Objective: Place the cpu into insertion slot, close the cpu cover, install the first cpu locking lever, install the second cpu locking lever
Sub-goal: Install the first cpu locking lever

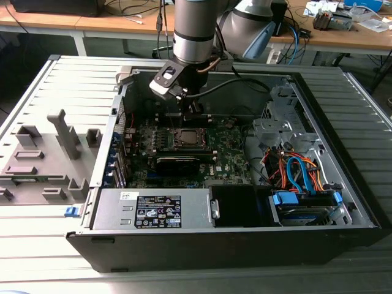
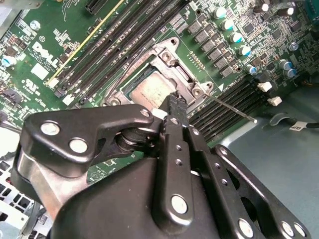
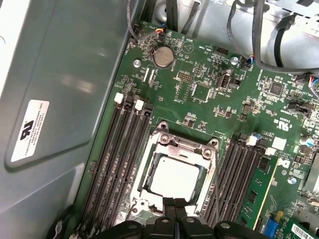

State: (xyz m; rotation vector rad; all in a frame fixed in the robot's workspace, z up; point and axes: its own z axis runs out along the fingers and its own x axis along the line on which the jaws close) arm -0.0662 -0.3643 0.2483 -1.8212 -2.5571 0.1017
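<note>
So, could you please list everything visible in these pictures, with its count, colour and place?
computer case: one, dark grey, open, on a slatted grey table.
motherboard: one, green, inside the case.
cpu: one, silver-grey, mid-motherboard.
cpu cover: one, silver, flat around the cpu.
memory slots: two banks, black, either side of the cpu.
coin battery: one, silver, near the board's edge.
power supply: one, grey, along the case's near wall.
cables: one bundle, orange, blue, red, exterior view's right.
fixtures: several, grey, exterior view's left.
robot arm: one, silver-grey, reaching into the case.
gripper: one, black, shut, tips at the cover's edge.
</note>
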